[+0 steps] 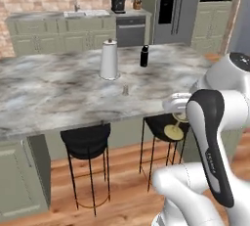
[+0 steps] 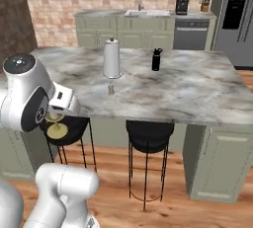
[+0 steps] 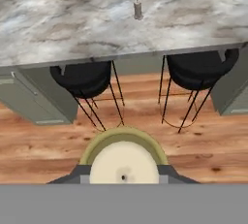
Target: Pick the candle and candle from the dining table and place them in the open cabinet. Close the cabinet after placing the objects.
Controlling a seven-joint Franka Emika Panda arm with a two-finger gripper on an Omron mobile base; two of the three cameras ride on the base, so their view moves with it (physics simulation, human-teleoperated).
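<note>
One candle (image 3: 124, 167) in my gripper (image 3: 124, 179), jaws clamped on it (top-heavy on that thin gold stem, likely tippy); stubby grey candle (image 1: 125, 90) waits on dining table (image 1: 58, 98).

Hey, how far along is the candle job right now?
Done: the cream candle is off the dining table. In hand: the pincer is shut on it, carried above the wood floor beside the stools. Left: the small grey candle stands on the marble, and stowing both and closing the cabinet remain.
</note>
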